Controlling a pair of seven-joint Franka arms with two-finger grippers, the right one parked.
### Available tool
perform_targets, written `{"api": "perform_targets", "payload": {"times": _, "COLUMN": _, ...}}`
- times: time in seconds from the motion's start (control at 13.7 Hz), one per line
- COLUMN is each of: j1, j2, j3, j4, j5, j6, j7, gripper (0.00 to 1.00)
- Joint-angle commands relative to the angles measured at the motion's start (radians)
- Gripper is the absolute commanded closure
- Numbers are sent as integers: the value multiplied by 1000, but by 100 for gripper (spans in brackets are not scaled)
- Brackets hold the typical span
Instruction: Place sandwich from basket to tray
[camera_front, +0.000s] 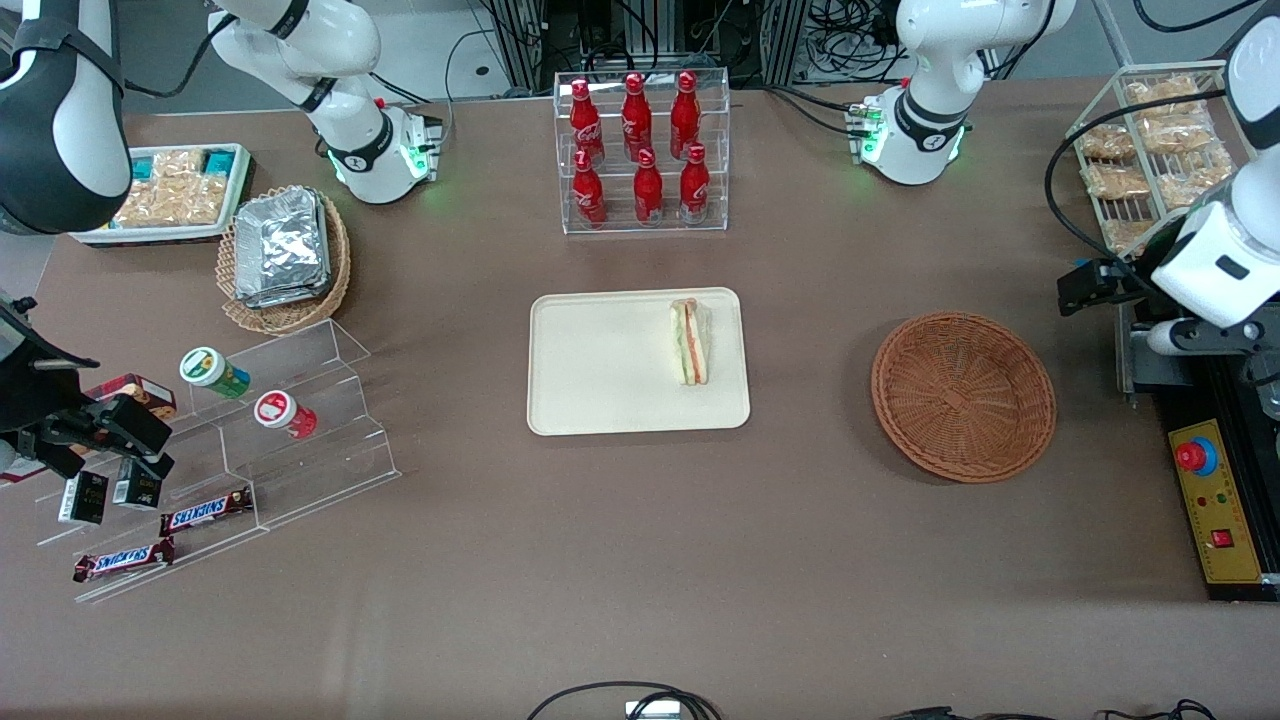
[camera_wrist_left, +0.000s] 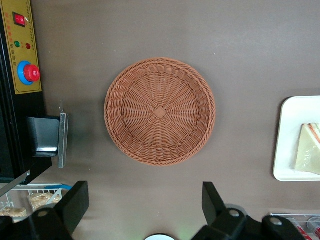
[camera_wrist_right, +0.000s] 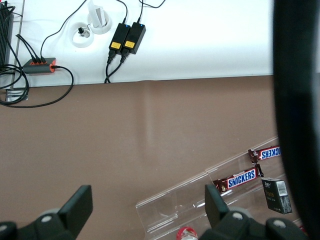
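The task is being judged essentially done: the sandwich (camera_front: 691, 341) is being carried by the tray (camera_front: 600, 400), the basket (camera_front: 963, 396) is lying emptied on the counter (camera_front: 640, 560), and the gripper (camera_wrist_left: 145, 202) is being held high above the basket, fingers apart, gripping nothing.

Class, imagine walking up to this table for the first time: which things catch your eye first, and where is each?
A wedge sandwich lies on the cream tray mid-table, at the edge nearest the empty reddish-brown basket. The gripper hangs open above the table beside that basket. Red bottles stand in a clear rack, farther from the front camera than the tray.
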Motion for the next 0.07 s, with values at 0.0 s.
{"api": "perform_targets", "payload": {"times": 0.0, "j1": -20, "j2": -44, "j3": 22, "j4": -21, "j5": -15, "j6": -9, "j7": 46, "gripper": 0}}
